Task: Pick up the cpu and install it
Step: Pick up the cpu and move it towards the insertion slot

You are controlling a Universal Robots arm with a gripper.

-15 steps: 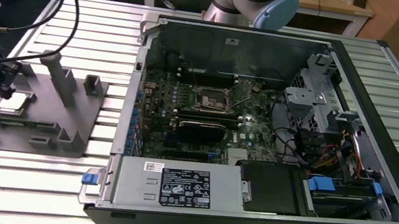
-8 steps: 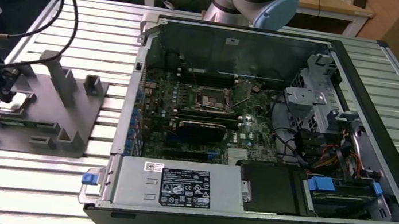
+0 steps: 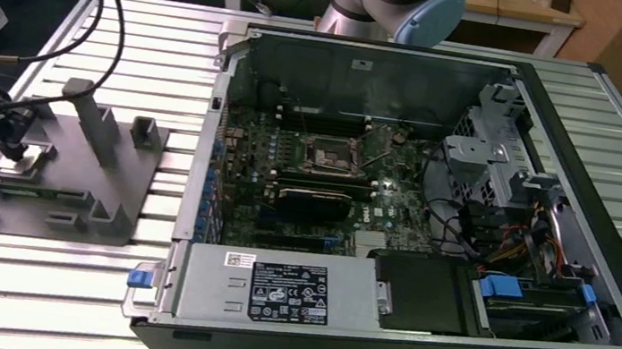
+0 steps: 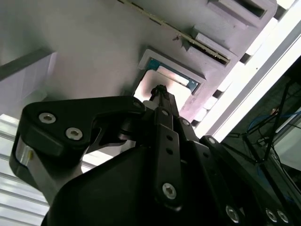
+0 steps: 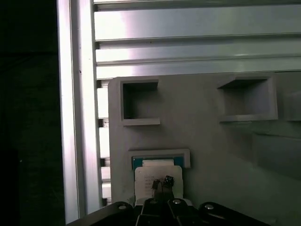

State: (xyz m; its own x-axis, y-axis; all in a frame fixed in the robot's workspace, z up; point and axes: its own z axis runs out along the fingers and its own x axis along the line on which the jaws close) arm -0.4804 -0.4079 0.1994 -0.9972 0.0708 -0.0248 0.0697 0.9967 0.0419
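Note:
The cpu (image 5: 146, 173) is a pale silver square with a dark teal rim. It lies flat in a shallow pocket of the grey fixture block (image 3: 104, 192) at the exterior view's left. My gripper (image 5: 162, 182) stands right over it, its two thin fingertips close together and down at the chip's metal top. In the second wrist view the cpu (image 4: 178, 88) shows just past the gripper (image 4: 160, 90). The exterior view has the gripper (image 3: 13, 153) above the block's near-left pocket. The motherboard socket (image 3: 326, 152) sits inside the open computer case, far from the gripper.
The open computer case (image 3: 411, 332) lies on the slatted aluminium table (image 3: 44, 284), to the exterior view's right of the fixture block. Upright posts (image 3: 88, 114) rise from the block close to the gripper. Empty square pockets (image 5: 139, 101) sit beyond the cpu. Cables hang above the arm.

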